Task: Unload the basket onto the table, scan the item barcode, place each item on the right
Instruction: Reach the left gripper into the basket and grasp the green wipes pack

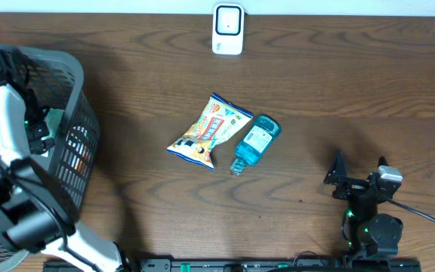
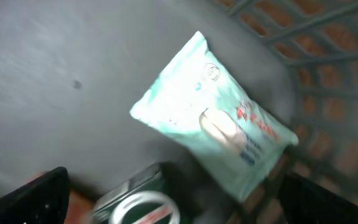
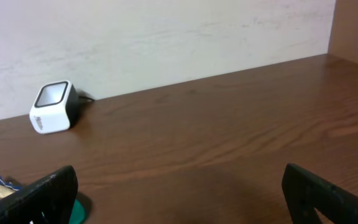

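Both sets of jaws are spread wide and hold nothing. Your left gripper hangs inside the gray basket, and its two dark fingers show at the bottom corners of the left wrist view. Look between them and a bit further on: a pale green packet lies flat on the basket floor. It is turned at a slant, with one end close to the mesh wall. The jaws are not touching the packet; it sits apart from both fingers, out in front of the gap. Right by the gap there is a dark thing with a white ring, but it is too blurry to say what it is. From above you can see the basket at the left edge of the table, with the left arm reaching down into it. Your right gripper sits low at the near right of the table, well apart from everything else. The white scanner stands at the far edge. Between the scanner and the near edge lie a snack bag and a blue bottle, just beside each other. In the right wrist view the scanner is far off to the left.
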Motion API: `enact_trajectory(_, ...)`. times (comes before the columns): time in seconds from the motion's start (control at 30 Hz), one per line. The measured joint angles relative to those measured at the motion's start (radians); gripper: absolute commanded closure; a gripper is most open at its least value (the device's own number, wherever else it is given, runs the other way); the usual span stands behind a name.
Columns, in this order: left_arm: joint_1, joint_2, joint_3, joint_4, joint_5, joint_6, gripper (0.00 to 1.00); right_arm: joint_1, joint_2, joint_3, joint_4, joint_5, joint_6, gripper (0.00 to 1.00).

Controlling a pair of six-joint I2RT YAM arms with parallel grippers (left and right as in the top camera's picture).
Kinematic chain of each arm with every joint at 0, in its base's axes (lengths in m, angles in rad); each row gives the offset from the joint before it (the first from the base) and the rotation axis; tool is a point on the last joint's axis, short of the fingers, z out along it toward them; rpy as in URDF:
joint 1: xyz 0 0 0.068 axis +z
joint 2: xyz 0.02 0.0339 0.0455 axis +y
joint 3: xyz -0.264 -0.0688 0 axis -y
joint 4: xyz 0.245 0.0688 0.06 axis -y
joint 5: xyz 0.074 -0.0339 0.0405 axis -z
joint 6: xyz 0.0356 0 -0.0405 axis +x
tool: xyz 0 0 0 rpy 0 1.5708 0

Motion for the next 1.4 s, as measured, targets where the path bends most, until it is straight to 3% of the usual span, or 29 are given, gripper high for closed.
enact_trajectory(0.4, 0.009, 0.198, 0.000, 0.161, 0.005, -0.115, 0.02, 0.000, 0.000, 0.000, 0.000, 0.000, 0.000, 0.01)
enact_trajectory(0.43, 0.009, 0.203, 0.000, 0.166, 0.005, -0.116, 0.06, 0.000, 0.000, 0.000, 0.000, 0.000, 0.000, 0.01)
enact_trajectory(0.53, 0.010, 0.205, 0.000, 0.164, 0.003, -0.111, 0.47, 0.000, 0.000, 0.000, 0.000, 0.000, 0.000, 0.01)
enact_trajectory(0.63, 0.009, 0.205, 0.001, 0.157, 0.000, -0.085, 0.65, 0.000, 0.000, 0.000, 0.000, 0.000, 0.000, 0.01)
enact_trajectory(0.8, 0.010, 0.202, 0.008, 0.123, -0.006, -0.001, 0.86, 0.000, 0.000, 0.000, 0.000, 0.000, 0.000, 0.01)
enact_trajectory(0.9, 0.014, 0.190, 0.008, 0.112, -0.006, 0.048, 0.92, 0.000, 0.000, 0.000, 0.000, 0.000, 0.000, 0.01)
enact_trajectory(1.17, 0.036, 0.001, -0.003, 0.093, 0.006, 0.201, 0.92, 0.000, 0.000, 0.000, 0.000, 0.000, 0.000, 0.01)
enact_trajectory(1.2, 0.039, -0.043, -0.003, 0.093, 0.006, 0.213, 0.92, 0.000, 0.000, 0.000, 0.000, 0.000, 0.000, 0.01)
enact_trajectory(1.23, 0.039, -0.093, -0.003, 0.092, 0.005, 0.227, 0.74, 0.000, 0.000, 0.000, 0.000, 0.000, 0.000, 0.01)
enact_trajectory(1.27, 0.040, -0.134, -0.003, 0.091, 0.005, 0.235, 0.44, 0.000, 0.000, 0.000, 0.000, 0.000, 0.000, 0.01)
enact_trajectory(1.3, 0.040, -0.171, -0.003, 0.089, 0.005, 0.248, 0.22, 0.000, 0.000, 0.000, 0.000, 0.000, 0.000, 0.01)
enact_trajectory(1.4, 0.040, -0.261, -0.002, 0.087, 0.003, 0.256, 0.00, 0.000, 0.000, 0.000, 0.000, 0.000, 0.000, 0.01)
